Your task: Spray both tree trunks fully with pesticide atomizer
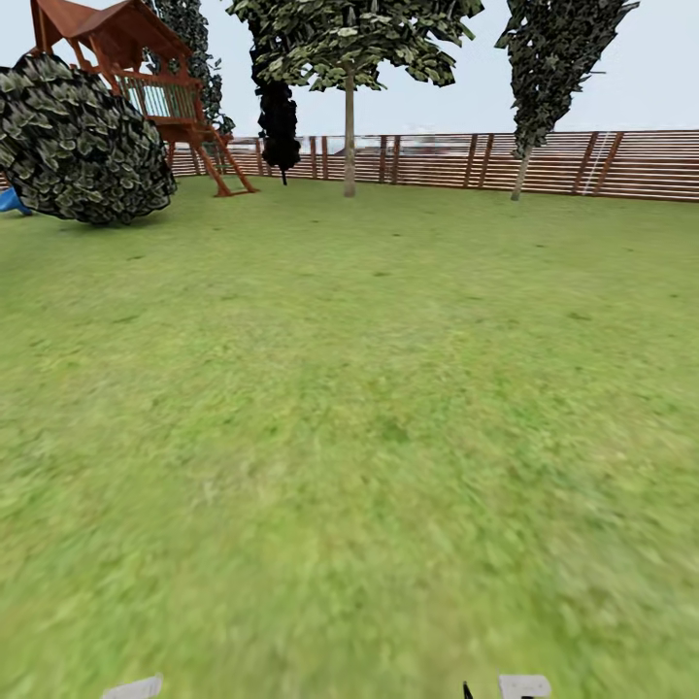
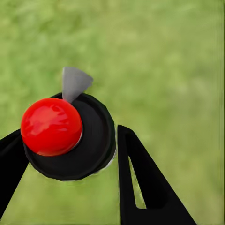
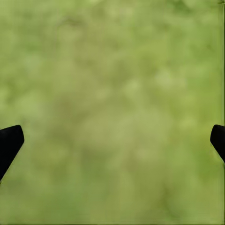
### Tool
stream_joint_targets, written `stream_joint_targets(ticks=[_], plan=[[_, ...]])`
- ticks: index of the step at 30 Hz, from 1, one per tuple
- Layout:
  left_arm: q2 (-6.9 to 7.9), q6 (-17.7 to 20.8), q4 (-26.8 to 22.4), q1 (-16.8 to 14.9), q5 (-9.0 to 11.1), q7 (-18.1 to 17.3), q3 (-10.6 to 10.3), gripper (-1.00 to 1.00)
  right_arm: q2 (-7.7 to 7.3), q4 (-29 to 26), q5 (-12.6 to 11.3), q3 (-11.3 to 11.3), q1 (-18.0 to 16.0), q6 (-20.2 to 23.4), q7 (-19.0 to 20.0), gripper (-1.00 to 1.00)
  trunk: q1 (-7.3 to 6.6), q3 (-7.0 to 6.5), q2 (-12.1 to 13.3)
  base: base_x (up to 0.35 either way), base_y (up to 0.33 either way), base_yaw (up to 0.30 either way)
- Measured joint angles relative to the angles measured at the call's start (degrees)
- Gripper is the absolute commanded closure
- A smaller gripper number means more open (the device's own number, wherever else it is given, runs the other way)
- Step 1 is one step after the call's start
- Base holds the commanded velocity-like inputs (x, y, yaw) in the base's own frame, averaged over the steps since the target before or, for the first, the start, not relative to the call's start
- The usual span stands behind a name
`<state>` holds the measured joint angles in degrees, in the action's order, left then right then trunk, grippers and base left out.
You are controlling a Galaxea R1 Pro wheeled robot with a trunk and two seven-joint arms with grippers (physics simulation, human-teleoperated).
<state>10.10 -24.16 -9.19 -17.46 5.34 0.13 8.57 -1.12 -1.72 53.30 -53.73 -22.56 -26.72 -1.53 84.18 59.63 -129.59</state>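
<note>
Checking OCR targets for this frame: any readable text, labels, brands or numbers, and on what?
None: no words, numbers or signs readable in any view.
Atomizer, held in the left gripper: plain red knob, black cap, no label in view.
Fence: bare slats.
Play tower: no sign.
Right gripper: open over bare lawn.

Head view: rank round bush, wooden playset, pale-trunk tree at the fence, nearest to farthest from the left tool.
1. Round bush, left side, well in front of the fence.
2. Wooden playset, behind the bush, far left.
3. Pale-trunk tree, centre, by the slatted fence.

The left tool holds the atomizer.
</note>
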Motion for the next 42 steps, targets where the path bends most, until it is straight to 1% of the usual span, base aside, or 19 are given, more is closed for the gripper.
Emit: stream_joint_targets(ticks=[2, 5, 9, 42], plan=[[0.00, 0.0, 0.0, 0.0, 0.0, 0.0, 0.0, 1.00, -0.22, 0.0, 0.0, 0.0, 0.0, 0.0, 0.0, -1.00, 0.00, 0.00, 0.0, 0.341, 0.000, 0.000], [-0.13, 0.0, 0.0, 0.0, 0.0, 0.0, 0.0, 1.00, 0.12, 0.1, 0.0, 0.1, 0.0, 0.0, 0.0, -1.00, 0.00, 0.00, 0.0, 0.341, 0.000, 0.000], [0.12, 0.0, 0.0, 0.0, 0.0, 0.0, 0.1, 1.00, 0.14, 0.1, 0.0, 0.1, 0.0, 0.0, 0.0, -1.00, 0.00, 0.00, 0.0, 0.341, 0.000, 0.000], [0.16, 0.1, 0.0, 0.0, 0.0, 0.1, 0.1, 1.00, 0.10, 0.1, 0.0, 0.0, 0.0, 0.0, 0.0, -1.00, 0.00, 0.00, 0.0, 0.341, 0.000, 0.000]])
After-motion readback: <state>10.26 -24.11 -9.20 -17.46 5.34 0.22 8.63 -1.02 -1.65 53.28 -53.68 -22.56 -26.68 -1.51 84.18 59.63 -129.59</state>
